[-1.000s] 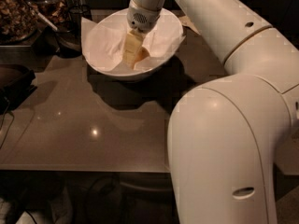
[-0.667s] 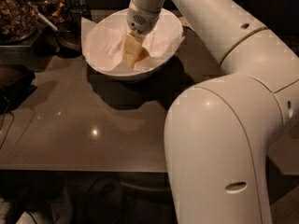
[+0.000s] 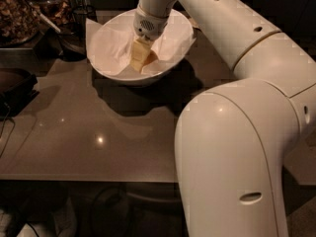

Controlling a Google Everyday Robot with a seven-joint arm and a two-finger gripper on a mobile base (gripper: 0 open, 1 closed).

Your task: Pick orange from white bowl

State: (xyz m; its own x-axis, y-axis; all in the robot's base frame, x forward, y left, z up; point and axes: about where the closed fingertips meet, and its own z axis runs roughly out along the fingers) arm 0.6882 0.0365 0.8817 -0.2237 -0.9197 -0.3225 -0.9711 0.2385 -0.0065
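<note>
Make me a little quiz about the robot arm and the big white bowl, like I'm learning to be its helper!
1. True or false: the gripper is down inside the white bowl, right next to the orange.
2. What lines the white bowl? A) crumpled white paper B) green leaves C) blue cloth
3. Fill the gap: the white bowl stands on a ___.

Key: 1 true; 2 A; 3 table.
</note>
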